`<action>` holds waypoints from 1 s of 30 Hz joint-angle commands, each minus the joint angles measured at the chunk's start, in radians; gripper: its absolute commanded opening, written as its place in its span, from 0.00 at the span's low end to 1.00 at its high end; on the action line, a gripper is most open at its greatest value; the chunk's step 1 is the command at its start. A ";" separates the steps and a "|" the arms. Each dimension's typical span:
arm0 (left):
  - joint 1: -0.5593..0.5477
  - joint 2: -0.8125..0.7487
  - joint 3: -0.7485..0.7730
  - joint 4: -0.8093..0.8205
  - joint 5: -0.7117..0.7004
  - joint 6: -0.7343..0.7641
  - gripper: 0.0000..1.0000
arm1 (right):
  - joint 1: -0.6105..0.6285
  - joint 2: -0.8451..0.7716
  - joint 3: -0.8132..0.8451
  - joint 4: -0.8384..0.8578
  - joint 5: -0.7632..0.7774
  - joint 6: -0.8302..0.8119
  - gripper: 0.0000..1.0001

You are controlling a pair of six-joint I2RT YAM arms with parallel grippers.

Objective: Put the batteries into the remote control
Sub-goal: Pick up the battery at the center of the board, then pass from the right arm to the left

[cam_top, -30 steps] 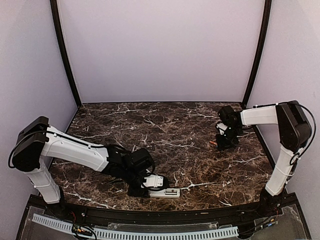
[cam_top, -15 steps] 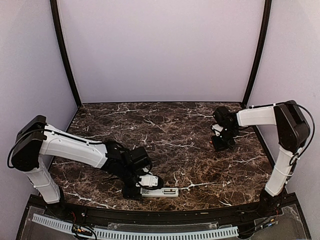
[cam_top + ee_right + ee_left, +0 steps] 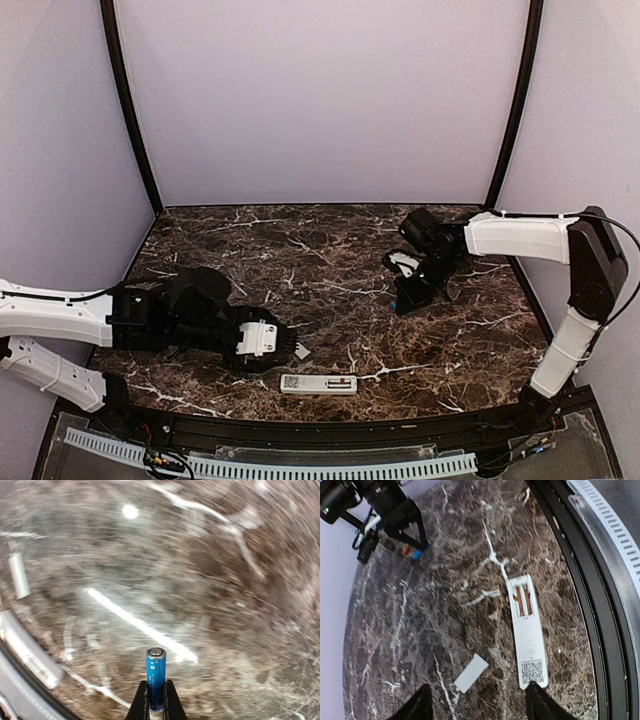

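The white remote control (image 3: pixel 530 650) (image 3: pixel 318 384) lies back-up near the table's front edge, its battery bay (image 3: pixel 522 600) uncovered. Its loose white cover (image 3: pixel 471 672) (image 3: pixel 301 351) lies beside it. My left gripper (image 3: pixel 481 707) (image 3: pixel 285 348) stands open just short of both, with nothing between its fingers. My right gripper (image 3: pixel 156 702) (image 3: pixel 405 298) is shut on the blue battery (image 3: pixel 156 672), which sticks out past the fingertips above the table, right of centre. In the left wrist view the orange-red battery (image 3: pixel 406 551) shows beside the blue one (image 3: pixel 416 555), under the right gripper.
The dark marble table (image 3: pixel 330 260) is walled by pale panels on three sides. A black rim (image 3: pixel 600 605) with a white ribbed strip (image 3: pixel 270 466) runs along the front edge, close to the remote.
My left gripper opened, let go of the remote and rose, leaving the cover on the table. My right gripper shut on the blue battery and moved left.
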State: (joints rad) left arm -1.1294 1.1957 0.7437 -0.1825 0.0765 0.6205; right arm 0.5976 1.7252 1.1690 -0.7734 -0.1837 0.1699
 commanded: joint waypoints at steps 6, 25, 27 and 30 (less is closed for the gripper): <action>-0.095 -0.095 -0.143 0.381 -0.168 0.528 0.52 | 0.313 -0.057 0.223 -0.044 -0.306 0.066 0.00; -0.132 -0.051 -0.170 0.453 -0.223 0.603 0.45 | 0.504 0.082 0.460 -0.137 -0.351 0.066 0.00; -0.132 -0.050 -0.169 0.450 -0.221 0.599 0.41 | 0.506 0.092 0.467 -0.135 -0.354 0.065 0.00; -0.133 -0.048 -0.165 0.455 -0.223 0.596 0.36 | 0.507 0.101 0.471 -0.132 -0.357 0.063 0.00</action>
State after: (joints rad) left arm -1.2552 1.1446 0.5880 0.2817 -0.1493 1.2232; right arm 1.0962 1.7996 1.6142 -0.9127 -0.5247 0.2264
